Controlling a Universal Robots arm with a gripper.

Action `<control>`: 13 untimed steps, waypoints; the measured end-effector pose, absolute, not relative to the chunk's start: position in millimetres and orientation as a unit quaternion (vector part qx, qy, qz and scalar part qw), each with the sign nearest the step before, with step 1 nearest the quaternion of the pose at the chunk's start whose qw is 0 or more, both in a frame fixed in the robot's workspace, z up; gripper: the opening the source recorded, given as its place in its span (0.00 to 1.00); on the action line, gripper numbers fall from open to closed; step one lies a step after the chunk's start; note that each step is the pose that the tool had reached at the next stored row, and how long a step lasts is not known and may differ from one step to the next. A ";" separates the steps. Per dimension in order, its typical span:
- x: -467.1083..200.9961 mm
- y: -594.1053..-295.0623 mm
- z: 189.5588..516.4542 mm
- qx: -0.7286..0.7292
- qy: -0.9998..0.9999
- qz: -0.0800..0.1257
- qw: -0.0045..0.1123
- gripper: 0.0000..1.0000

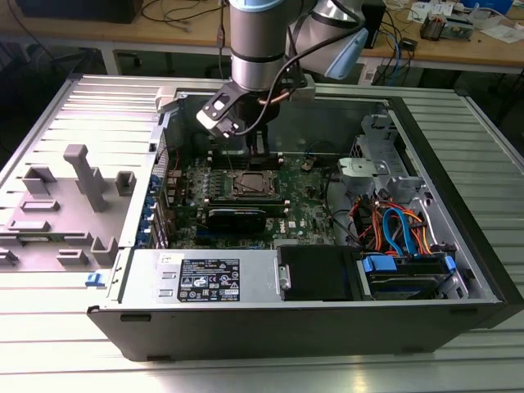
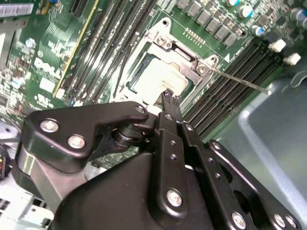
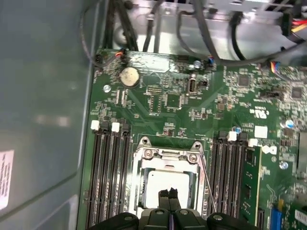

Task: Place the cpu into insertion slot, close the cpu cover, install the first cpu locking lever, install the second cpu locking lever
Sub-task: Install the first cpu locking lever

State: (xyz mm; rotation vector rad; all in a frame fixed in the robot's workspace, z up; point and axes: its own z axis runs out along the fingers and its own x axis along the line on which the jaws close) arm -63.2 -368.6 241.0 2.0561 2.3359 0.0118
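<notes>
Farthest to the exterior view's left, grey jigs are seen on the ribbed metal table, well apart from the work. Beside them the open case is laid on its side, with the green board exposed inside. Over the board's middle the arm is brought down from above, and the gripper is held right at the socket.

In both wrist views its fingers are seen pressed together tip to tip – clenched, with nothing gripped between them – and set directly over the cpu. Whether the tips touch the chip cannot be told. The cpu is seated flat in the socket, and the cover is laid down around it, the metal top showing through its open middle. A thin lever is seen along one side of the cover; in the second wrist view its free end reaches out over the memory slots, so it is not tucked in.

Toward the exterior view's right – past the board – orange and blue cables are bundled by the drive cage.
</notes>
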 end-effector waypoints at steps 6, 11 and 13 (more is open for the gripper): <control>-63.3 -367.7 253.7 0.651 0.759 0.004 0.015 0.12; -63.6 -367.7 253.6 0.597 0.802 0.005 0.014 0.12; -63.6 -367.7 253.4 0.582 0.813 0.005 0.014 0.12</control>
